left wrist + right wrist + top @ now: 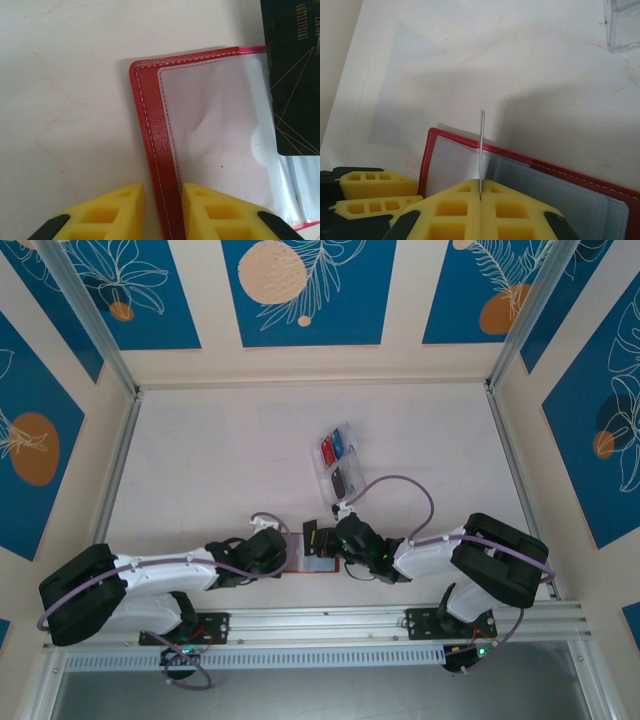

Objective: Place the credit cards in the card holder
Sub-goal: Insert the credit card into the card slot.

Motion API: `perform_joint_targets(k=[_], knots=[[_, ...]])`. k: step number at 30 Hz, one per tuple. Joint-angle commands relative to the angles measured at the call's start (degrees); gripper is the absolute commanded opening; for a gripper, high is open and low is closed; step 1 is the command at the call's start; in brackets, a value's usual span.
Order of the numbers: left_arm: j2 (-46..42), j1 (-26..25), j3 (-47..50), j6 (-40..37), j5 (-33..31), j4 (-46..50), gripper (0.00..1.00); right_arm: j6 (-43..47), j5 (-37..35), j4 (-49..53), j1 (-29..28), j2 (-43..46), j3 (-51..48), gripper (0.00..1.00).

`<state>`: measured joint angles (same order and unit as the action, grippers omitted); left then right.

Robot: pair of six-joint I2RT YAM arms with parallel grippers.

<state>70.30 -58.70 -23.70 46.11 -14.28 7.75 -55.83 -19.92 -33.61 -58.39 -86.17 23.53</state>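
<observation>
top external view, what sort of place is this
Probably a robot lab test cell: a white table boxed in by aluminium frame rails, walls of blue leaf-print panels, and a left arm and right arm bolted at its near edge.

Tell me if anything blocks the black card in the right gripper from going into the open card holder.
Nothing visible does. The right gripper holds the black card upright at the clear sleeve of the card holder. The left gripper straddles its red edge, off to the side of the card.
</observation>
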Motion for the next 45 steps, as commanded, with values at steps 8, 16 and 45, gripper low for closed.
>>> perform_joint_targets(k=[8,16,45], knots=[[1.64,-1.23,0.79,1.17,1.54,3.42,0.25,-2.50,1.81,-3.91,0.13,-1.45,-0.51,0.00],[1.59,-1.42,0.92,1.38,1.33,3.41,0.25,-3.74,3.23,-4.94,0.69,-2.55,-0.68,0.00],[1.33,-1.68,1.73,2.09,0.75,3.60,0.25,-10.43,10.43,-15.68,3.64,-6.25,-4.32,0.00]])
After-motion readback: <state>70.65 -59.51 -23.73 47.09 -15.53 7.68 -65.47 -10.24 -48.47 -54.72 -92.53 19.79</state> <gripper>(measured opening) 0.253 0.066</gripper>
